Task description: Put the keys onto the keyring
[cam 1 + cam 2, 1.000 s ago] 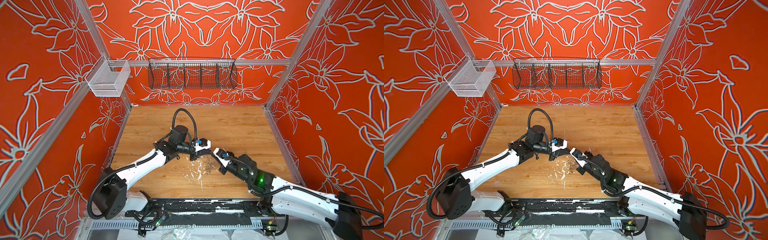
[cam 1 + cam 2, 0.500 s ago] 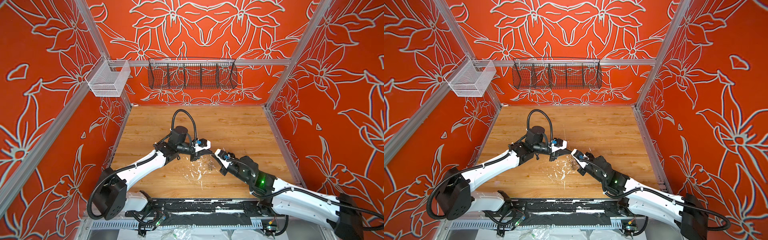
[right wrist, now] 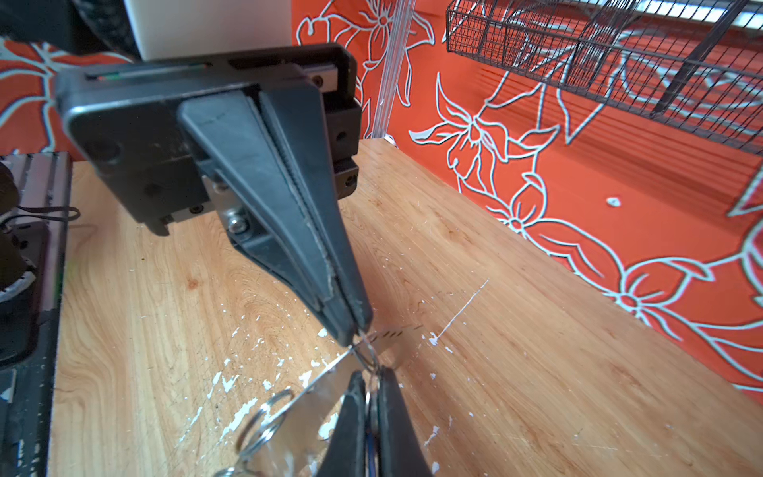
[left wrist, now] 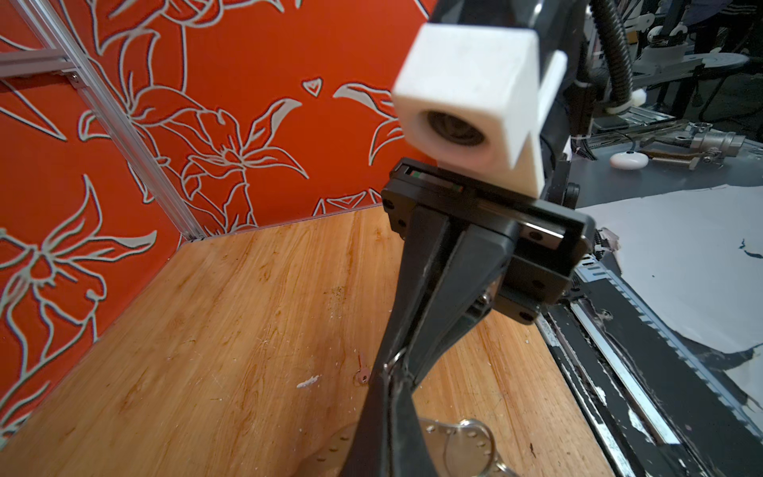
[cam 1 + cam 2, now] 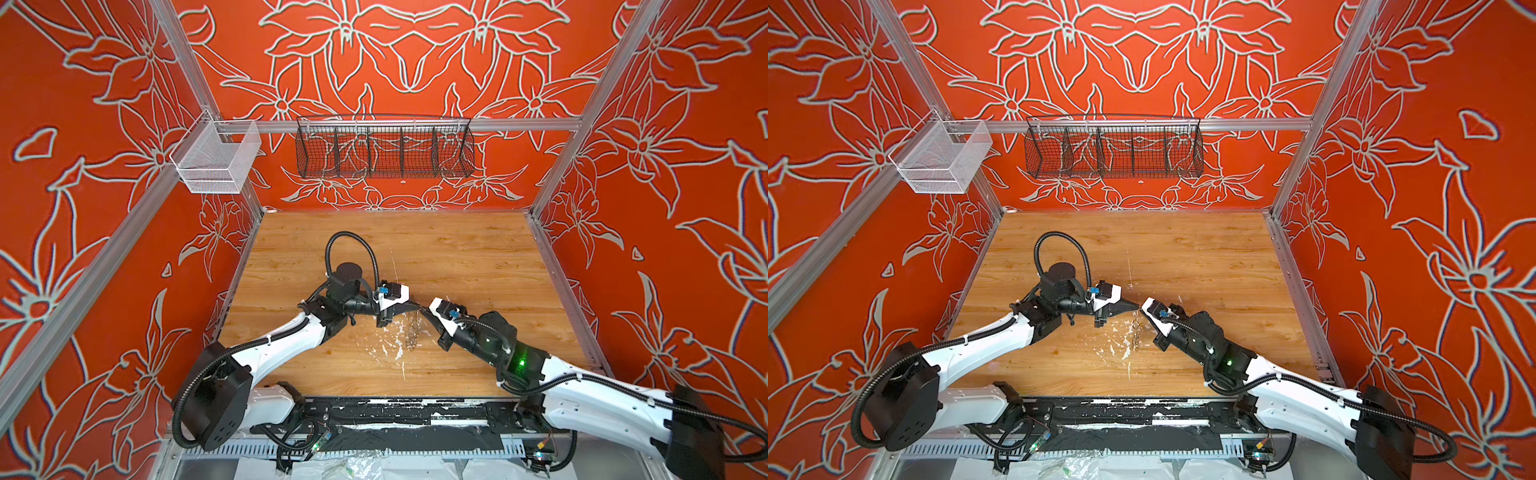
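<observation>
The keyring (image 3: 326, 386), a flat grey metal ring with small holes along its edge, is hanging in the air above the middle of the wooden table (image 5: 457, 257), right where the two grippers are meeting. In both top views it is showing only as a thin, pale shape dangling just below the fingertips (image 5: 411, 334) (image 5: 1136, 332). In the right wrist view its flat face is slanting away from the fingertips, with small wire split rings (image 3: 264, 417) dangling from its rim. In the left wrist view, part of it is showing behind the dark fingers (image 4: 458, 437).

The left gripper (image 5: 415, 306) is reaching in from the left, its jaws pressed fully together. Seen from the right wrist, its tapered tip (image 3: 354, 332) is touching a thin wire loop (image 3: 365, 351) at the keyring's edge.

The right gripper (image 5: 423, 309) is reaching in from the right, tip to tip with the left one. Its jaws are also drawn together, with only a narrow slit between the fingers (image 3: 351, 413). A sliver of blue (image 3: 369, 448) is showing in that slit, too little to identify. Which claw is bearing the keyring's weight is not clear.

The keys themselves are not clearly showing in any view.

White scuffs and scratches are marking the table beneath the keyring. A black wire basket (image 5: 384, 145) and a white mesh basket (image 5: 216, 160) are hanging on the orange flowered walls.
</observation>
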`<state>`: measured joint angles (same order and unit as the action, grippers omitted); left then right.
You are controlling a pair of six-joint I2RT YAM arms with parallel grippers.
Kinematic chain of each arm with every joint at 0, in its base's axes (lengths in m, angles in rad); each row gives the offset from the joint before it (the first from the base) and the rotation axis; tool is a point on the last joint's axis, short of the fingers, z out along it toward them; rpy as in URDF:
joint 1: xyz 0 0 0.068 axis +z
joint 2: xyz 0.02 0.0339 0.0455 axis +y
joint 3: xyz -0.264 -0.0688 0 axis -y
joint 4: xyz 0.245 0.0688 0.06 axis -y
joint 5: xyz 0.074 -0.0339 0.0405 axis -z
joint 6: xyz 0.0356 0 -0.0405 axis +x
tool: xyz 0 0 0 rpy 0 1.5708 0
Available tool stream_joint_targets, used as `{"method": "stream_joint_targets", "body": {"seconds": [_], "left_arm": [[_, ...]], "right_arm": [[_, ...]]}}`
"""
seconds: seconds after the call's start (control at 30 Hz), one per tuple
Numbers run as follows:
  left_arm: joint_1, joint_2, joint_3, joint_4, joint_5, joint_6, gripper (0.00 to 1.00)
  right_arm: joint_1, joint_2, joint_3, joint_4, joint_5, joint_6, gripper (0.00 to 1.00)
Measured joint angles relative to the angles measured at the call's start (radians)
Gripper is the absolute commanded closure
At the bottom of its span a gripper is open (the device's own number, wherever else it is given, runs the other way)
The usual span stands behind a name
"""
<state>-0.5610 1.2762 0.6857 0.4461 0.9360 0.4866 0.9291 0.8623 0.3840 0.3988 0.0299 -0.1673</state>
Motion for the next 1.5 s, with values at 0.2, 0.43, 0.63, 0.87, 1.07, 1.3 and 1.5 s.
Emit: {"method": "stream_joint_targets", "body": {"seconds": [0.2, 0.43, 0.63, 0.87, 1.07, 1.3, 1.5], "left_arm": [[0.005, 0.000, -0.030, 0.091, 0.006, -0.015, 1.00], [0.007, 0.000, -0.076, 0.183, 0.006, -0.040, 0.99], [0.012, -0.005, -0.081, 0.220, 0.003, -0.069, 0.77], [0.014, -0.005, -0.031, 0.156, -0.034, -0.063, 0.68], [0.010, 0.005, 0.034, 0.032, -0.148, -0.037, 0.66], [0.010, 0.036, 0.062, -0.017, -0.224, -0.040, 0.66], [0.041, 0.057, 0.074, -0.031, -0.216, -0.081, 0.66]], "right_arm": [[-0.055, 0.003, 0.000, 0.019, -0.100, 0.048, 1.00], [-0.083, 0.026, 0.005, 0.024, -0.172, 0.100, 1.00], [-0.113, 0.001, 0.024, -0.047, -0.116, 0.126, 1.00], [-0.132, -0.008, 0.142, -0.251, 0.000, 0.157, 1.00], [-0.129, 0.050, 0.243, -0.373, 0.060, 0.158, 1.00], [-0.089, 0.088, 0.241, -0.410, 0.074, 0.024, 1.00], [-0.070, 0.227, 0.352, -0.543, 0.140, -0.155, 1.00]]}}
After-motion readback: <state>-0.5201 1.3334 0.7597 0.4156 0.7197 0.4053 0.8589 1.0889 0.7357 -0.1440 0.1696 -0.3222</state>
